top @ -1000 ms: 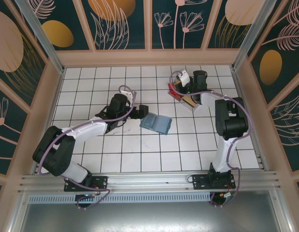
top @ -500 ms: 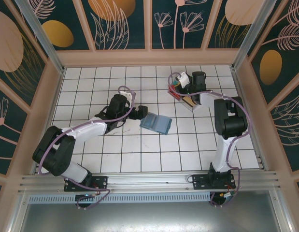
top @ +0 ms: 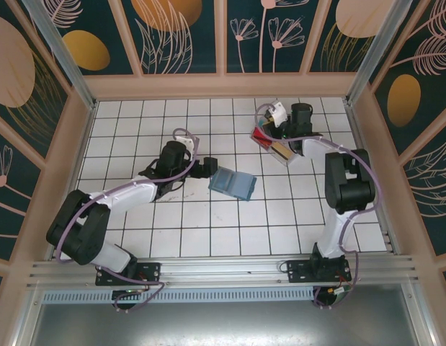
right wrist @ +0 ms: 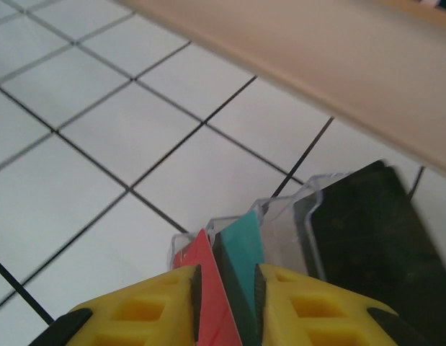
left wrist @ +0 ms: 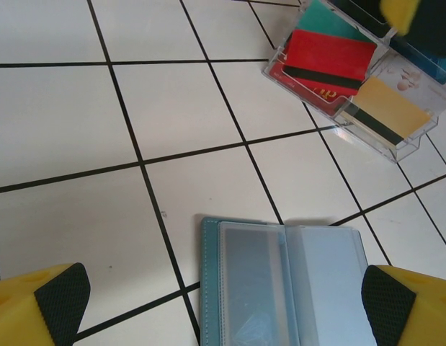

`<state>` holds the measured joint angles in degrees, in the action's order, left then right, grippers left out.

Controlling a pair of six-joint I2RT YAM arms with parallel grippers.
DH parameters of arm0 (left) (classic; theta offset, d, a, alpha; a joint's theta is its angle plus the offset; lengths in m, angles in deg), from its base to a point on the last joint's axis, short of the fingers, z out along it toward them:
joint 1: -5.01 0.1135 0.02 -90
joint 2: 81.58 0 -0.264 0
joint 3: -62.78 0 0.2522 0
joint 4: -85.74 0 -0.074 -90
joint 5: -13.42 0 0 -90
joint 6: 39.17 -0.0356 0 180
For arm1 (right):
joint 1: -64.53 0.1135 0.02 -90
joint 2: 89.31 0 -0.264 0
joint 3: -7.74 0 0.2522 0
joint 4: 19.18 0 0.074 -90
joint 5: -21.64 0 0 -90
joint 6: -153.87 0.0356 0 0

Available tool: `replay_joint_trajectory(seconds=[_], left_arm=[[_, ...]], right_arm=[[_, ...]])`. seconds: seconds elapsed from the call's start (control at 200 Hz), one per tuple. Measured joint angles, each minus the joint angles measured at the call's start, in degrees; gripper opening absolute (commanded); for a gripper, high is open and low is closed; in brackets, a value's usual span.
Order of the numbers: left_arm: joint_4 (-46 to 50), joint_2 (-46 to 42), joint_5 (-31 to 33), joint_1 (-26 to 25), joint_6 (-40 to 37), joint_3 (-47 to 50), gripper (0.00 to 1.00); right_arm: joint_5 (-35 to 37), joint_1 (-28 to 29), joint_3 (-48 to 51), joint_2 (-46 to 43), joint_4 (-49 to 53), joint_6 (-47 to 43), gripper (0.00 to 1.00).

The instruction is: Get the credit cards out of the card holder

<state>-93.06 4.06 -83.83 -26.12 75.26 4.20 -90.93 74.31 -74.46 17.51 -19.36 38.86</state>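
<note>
Right gripper [right wrist: 226, 277], bottom centre, is open above the tray [right wrist: 309, 189]; the red card lies beyond its fingers, not clamped. Left gripper [left wrist: 224, 299] gapes; card holder [left wrist: 316, 274] looks emptied.

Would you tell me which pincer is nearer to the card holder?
Left. The left pincer hovers at the card holder's left edge; the right pincer is off at the tray, farther back and to the right.

Card holder [top: 233, 183] on the table [top: 136, 122] — tray [left wrist: 399, 148] behind it, to its right.
</note>
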Motion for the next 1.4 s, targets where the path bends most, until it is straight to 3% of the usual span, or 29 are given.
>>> replay_joint_trajectory(seconds=[0.225,0.475,0.861,1.251,1.401], left_arm=[[0.0,-0.5,0.0,0.4,0.9,0.2,0.99],[0.0,-0.5,-0.5,0.5,1.2,0.2,0.99],[0.4,-0.5,-1.2,0.5,1.4,0.2,0.99],[0.4,-0.5,-1.3,0.5,1.4,0.2,0.99],[0.4,-0.5,-1.3,0.5,1.4,0.2,0.99]], right_arm=[[0.3,0.0,0.0,-7.0,2.4,11.6,0.35],[1.5,-0.3,-2.1,-6.7,17.1,22.5,0.39],[0.0,-3.1,-21.4,6.8,35.7,22.8,0.36],[0.1,-2.9,-26.4,11.4,43.6,19.5,0.33],[0.2,-2.6,-27.8,12.5,44.6,18.2,0.27]])
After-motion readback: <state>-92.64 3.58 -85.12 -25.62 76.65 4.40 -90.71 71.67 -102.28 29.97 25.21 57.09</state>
